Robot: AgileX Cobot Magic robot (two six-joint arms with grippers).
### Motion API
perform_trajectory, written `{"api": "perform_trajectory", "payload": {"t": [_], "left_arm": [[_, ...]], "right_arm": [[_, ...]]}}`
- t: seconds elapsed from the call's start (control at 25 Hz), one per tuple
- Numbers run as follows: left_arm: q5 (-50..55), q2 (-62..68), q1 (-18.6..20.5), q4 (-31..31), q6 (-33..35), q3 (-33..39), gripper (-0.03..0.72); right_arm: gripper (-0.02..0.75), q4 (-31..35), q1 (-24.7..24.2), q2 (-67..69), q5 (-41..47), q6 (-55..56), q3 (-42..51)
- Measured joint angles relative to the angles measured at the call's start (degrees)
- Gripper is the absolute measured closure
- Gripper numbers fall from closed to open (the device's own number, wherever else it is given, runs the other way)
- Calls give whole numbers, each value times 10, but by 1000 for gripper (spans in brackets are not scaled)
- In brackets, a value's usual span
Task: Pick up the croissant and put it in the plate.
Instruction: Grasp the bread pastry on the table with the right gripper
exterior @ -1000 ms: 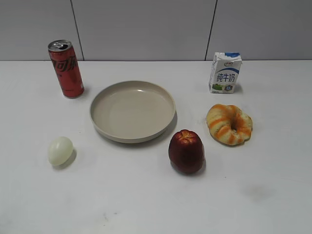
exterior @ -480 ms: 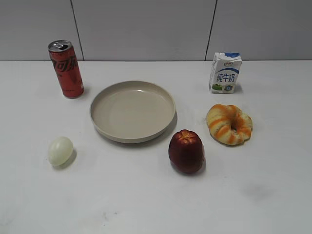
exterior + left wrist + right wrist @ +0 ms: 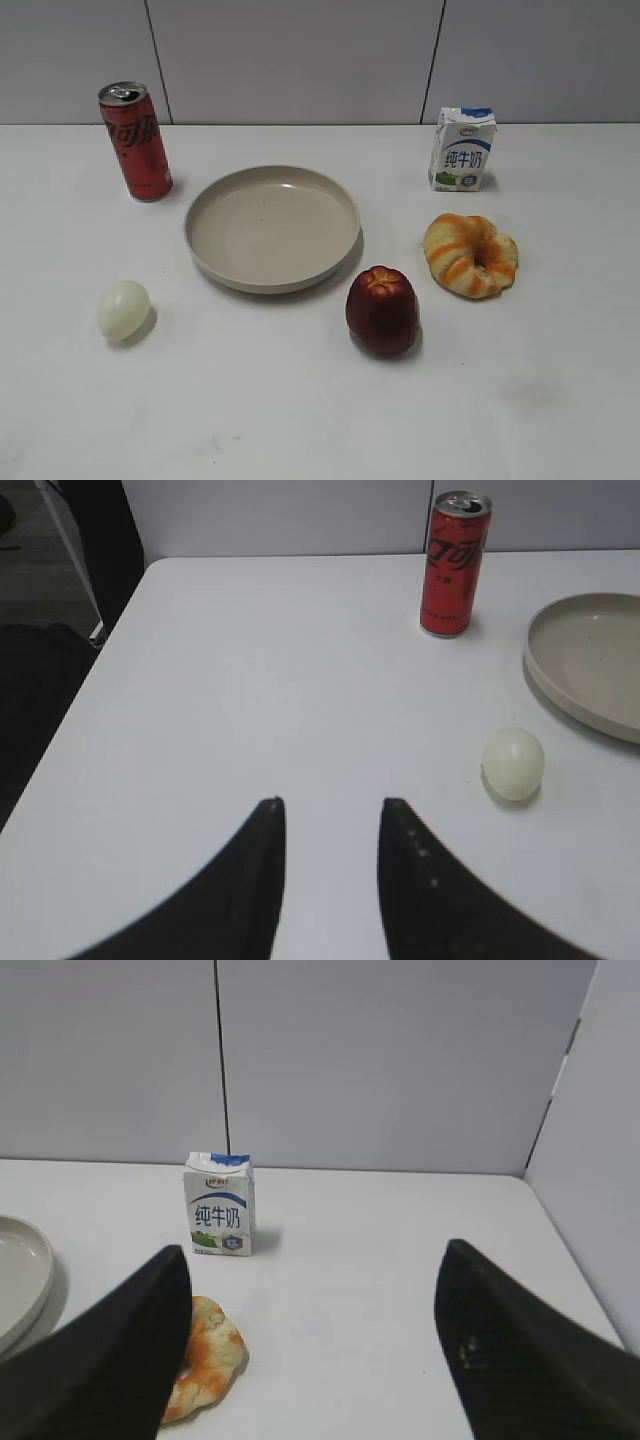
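The right arm's reach is already underway, as far as I can see. The croissant sits on the white surface, right of the dark red apple and just in front of the milk carton. The beige plate lies empty in the middle, well apart from the croissant, with the apple standing between them, close to the plate's near rim.

Off to the left, a red cola can stands upright behind the plate's left side, and a pale egg rests alone near the front left. Neither arm shows in the exterior view.

From the right wrist, the right tool hangs spread wide and empty, its jaws far apart, with the croissant partly tucked behind the left jaw and the carton beyond it. That tool looks the natural one for the pick, being on the croissant's side.

From the left wrist, the left tool is empty, its jaws parted by a narrow gap over bare surface, with the egg, the can and the plate's edge off to its right.

So I'd judge most of the job is left: finish the reach, grasp the pastry, lift it past the apple, and set it in the plate.
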Motion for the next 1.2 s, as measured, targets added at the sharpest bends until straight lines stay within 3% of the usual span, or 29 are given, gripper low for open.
{"api": "perform_trajectory", "payload": {"t": [0.24, 0.48, 0.92, 1.08, 1.2], "left_arm": [[0, 0, 0, 0, 0, 0, 459], [0, 0, 0, 0, 0, 0, 459], [0, 0, 0, 0, 0, 0, 459], [0, 0, 0, 0, 0, 0, 459], [0, 0, 0, 0, 0, 0, 459]], "right_arm": [[164, 15, 11, 253, 32, 1, -102], [149, 49, 85, 461, 166, 1, -253], [117, 112, 147, 719, 236, 1, -436], [179, 113, 149, 764, 236, 17, -462], [309, 107, 149, 777, 236, 32, -467]]}}
